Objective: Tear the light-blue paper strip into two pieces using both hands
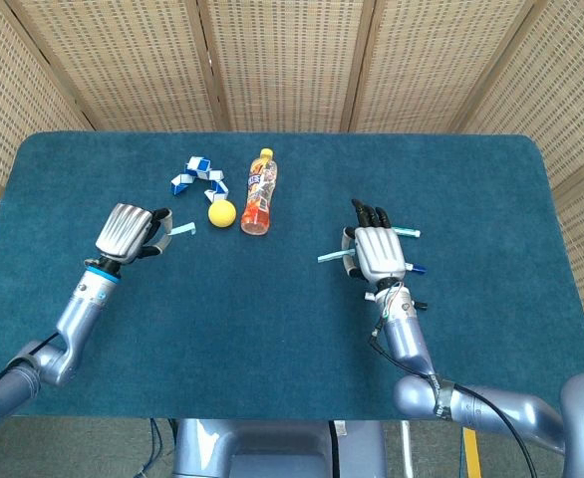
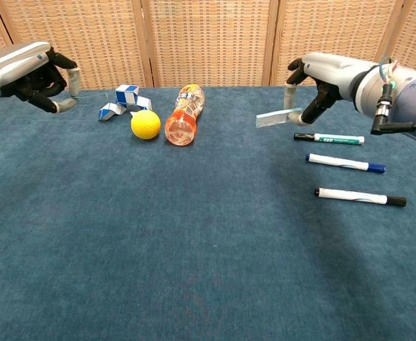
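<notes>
stood before woven rattan screens [image 1: 272, 60], a table under dark teal cloth [image 1: 272, 329]; lay on it toward the far left a blue-and-white folding puzzle snake [image 1: 194, 175], a yellow ball [image 1: 221, 213] and an orange plastic drink bottle on its side [image 1: 258, 191], the ball just beside the bottle; lay toward the right three white marker pens [image 2: 346, 164], well apart from the bottle.

held up off the cloth at the left, the left hand [image 1: 126, 231]; pinched in its curled fingers a short light-blue paper piece [image 1: 179, 230], poking out toward the ball; barely visible in the chest view. held up near the pens, the right hand [image 1: 376, 253]; pinched between thumb and a finger a longer light-blue paper piece [image 2: 277, 118], the other fingers stretched forward; hung that piece flat in the air, clear of the cloth.

judged from two separate pieces in two hands well apart: tear itself done, strip already in two; step in hand seemingly the parting after the rip. called for next, probably, lowering each hand to the cloth and loosening the pinch to lay the pieces down, away from pens and bottle.
</notes>
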